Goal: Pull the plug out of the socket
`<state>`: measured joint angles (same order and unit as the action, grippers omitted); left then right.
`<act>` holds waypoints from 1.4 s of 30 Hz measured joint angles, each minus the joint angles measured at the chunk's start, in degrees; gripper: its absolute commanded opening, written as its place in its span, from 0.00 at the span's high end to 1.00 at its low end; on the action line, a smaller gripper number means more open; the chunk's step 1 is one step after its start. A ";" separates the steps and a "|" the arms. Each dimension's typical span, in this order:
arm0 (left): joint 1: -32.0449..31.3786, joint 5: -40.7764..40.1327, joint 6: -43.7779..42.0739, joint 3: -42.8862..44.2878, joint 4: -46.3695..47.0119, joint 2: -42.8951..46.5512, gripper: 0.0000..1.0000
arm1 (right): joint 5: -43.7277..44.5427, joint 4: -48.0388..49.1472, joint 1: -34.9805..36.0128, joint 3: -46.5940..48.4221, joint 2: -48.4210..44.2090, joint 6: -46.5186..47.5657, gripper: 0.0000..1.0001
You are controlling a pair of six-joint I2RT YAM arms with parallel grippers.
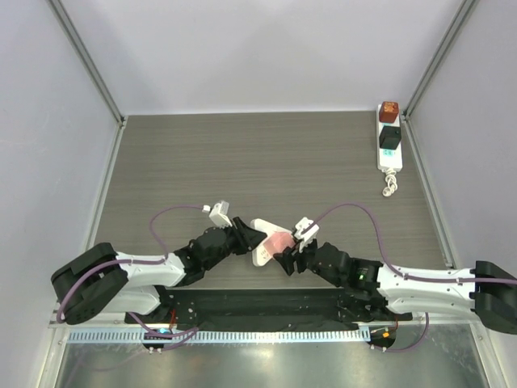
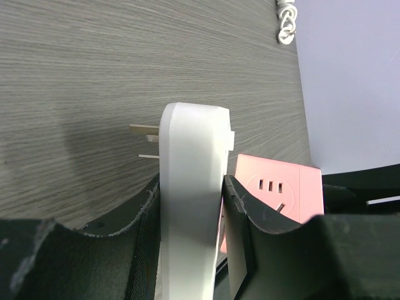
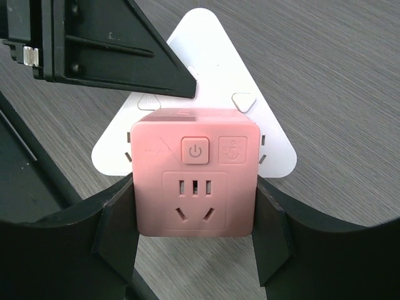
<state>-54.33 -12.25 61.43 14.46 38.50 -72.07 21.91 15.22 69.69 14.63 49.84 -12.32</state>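
Note:
The socket, a long white power strip, lies at the far right back with a red-brown cube and a black cube on it; its knotted cord also shows in the left wrist view. Near the front centre, my left gripper is shut on the edge of a white triangular plate with metal prongs. My right gripper is shut on the sides of a pink cube plug that sits against the plate's face. The join is hidden.
Both arms meet low over the grey wood-grain table. Pale walls and metal posts bound the table on the left, back and right. Purple cables loop over both wrists.

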 measured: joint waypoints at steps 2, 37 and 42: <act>-0.20 0.04 0.83 0.00 0.02 -0.07 1.00 | -0.07 2.03 0.00 -1.95 -1.84 -0.04 0.99; 0.48 -16.39 -1.92 -1.18 -10.84 8.52 1.00 | -14.49 -29.64 -18.75 14.49 2.56 -18.01 0.99; 12.85 -9.40 -3.87 0.52 -15.13 10.21 1.00 | -22.71 -24.87 -22.29 13.66 6.14 -18.01 0.99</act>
<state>-41.47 -21.65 57.56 14.98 23.38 -61.87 -0.80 -9.65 47.40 28.29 55.99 -30.33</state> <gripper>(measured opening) 0.374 0.661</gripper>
